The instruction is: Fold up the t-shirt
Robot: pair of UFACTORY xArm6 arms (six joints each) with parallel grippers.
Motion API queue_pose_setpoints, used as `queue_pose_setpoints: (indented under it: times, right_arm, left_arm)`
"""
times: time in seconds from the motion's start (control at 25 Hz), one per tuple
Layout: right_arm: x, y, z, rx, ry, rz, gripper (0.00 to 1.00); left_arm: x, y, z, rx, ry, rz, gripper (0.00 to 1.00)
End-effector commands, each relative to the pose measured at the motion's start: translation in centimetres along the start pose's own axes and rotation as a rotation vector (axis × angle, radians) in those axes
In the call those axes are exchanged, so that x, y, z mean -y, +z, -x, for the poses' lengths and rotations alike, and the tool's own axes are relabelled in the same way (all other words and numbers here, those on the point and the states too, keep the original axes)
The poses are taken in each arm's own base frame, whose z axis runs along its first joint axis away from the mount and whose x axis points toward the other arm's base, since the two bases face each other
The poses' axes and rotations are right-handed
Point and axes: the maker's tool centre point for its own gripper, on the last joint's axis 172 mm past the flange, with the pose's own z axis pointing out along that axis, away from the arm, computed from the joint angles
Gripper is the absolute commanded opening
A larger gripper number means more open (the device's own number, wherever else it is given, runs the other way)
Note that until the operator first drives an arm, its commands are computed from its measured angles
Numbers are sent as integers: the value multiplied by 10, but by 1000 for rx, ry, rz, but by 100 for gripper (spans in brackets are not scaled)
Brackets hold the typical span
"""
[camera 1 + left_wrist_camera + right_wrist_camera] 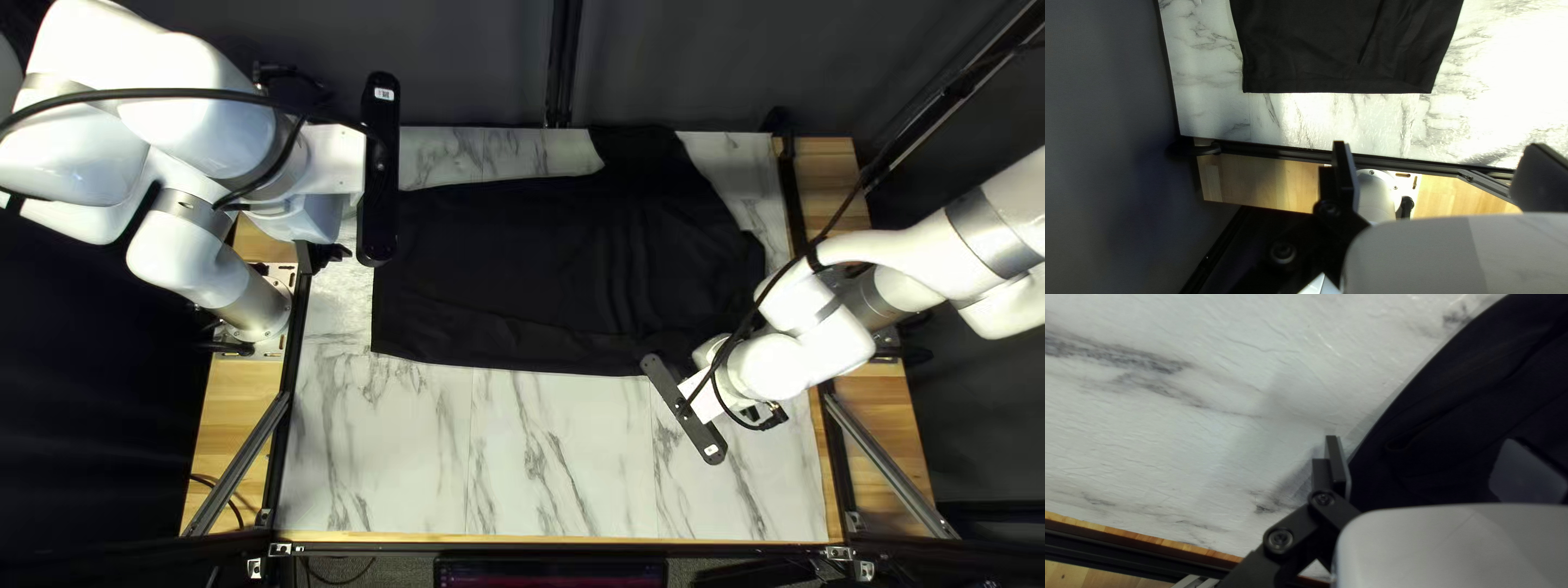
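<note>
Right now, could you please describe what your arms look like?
My left arm and right arm are rounded and white, with grey bands, each with a black cable. Each arm carries a black bar with a white label. The left pincer and right pincer have black fingers on black links.

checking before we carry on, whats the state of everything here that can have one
black cloth t-shirt: spread on the white marble-patterned table, wrinkled, far-side sleeve sticking out
left black two-finger claw: open, holding nothing
right black two-finger claw: open, at the shirt's edge
dark cloth curtain: hanging behind the table
</note>
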Motion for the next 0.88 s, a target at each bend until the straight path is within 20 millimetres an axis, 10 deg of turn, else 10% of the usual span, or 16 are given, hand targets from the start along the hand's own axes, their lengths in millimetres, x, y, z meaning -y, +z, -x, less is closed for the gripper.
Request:
queue_pose_setpoints:
  times: [0.04,0.12,0.28,0.88]
  right_arm:
    - [-1,1,1,0,-1,-2,57]
    - [-2,3,2,1,-3,-4,26]
    - [-4,6,2,3,-6,-7,8]
    - [0,-4,4,3,-5,3,3]
  left_arm:
    - [0,0,0,0,0,0,100]
    - [0,0,0,0,0,0,100]
    - [0,0,0,0,0,0,100]
    - [0,0,0,0,0,0,100]
